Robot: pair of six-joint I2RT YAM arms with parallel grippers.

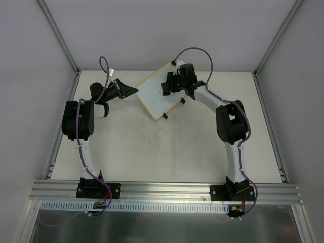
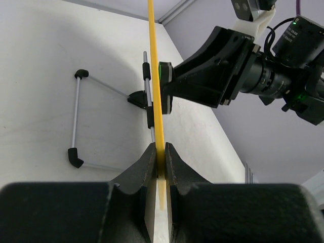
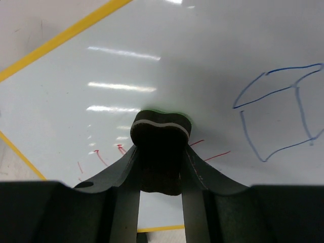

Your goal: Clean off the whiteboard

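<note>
The whiteboard is white with a yellow rim and lies skewed at the back middle of the table. My left gripper is shut on its left corner; in the left wrist view the yellow edge runs straight into my pinched left gripper. My right gripper is shut on a black bow-shaped eraser and presses it against the board face. A blue line drawing lies to the right of the eraser. Thin red strokes show on both sides of my right gripper.
A thin wire stand with black end caps sticks out behind the board. Small black caps show at the board's edges. Grey enclosure walls close in the table on the left, back and right.
</note>
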